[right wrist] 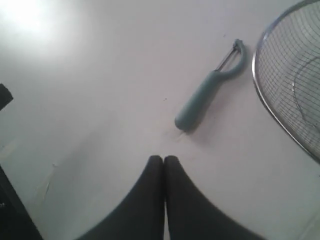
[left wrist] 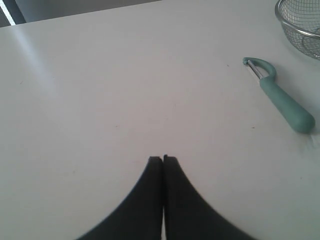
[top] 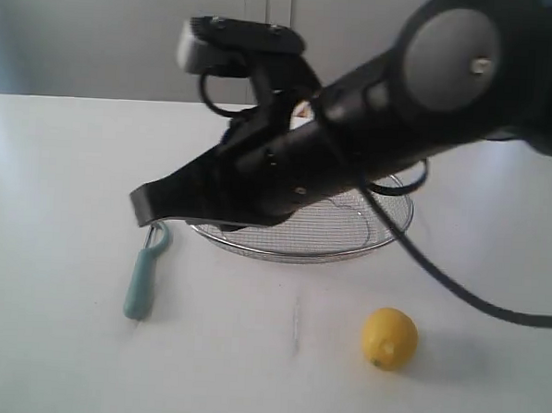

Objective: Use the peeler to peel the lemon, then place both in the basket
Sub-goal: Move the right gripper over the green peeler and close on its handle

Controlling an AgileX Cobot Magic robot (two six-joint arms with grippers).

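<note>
Right gripper (top: 139, 209), jaws together, hangs near the peeler (top: 142, 283) beside the basket (top: 292, 255). Only the exterior view shows the lemon (top: 389, 337) on the desk (top: 54, 204). Left gripper (left wrist: 163, 159), likewise closed, shows only in its wrist view.

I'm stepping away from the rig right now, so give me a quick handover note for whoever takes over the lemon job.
Left gripper: shut, empty, over bare table.
Right gripper: shut, empty, hovers near the peeler.
Peeler lies on the table beside the basket; lemon sits in front of the basket, apart.
Done: nothing, lemon looks unpeeled.
Left: grasp both, peel, put both in basket.
</note>
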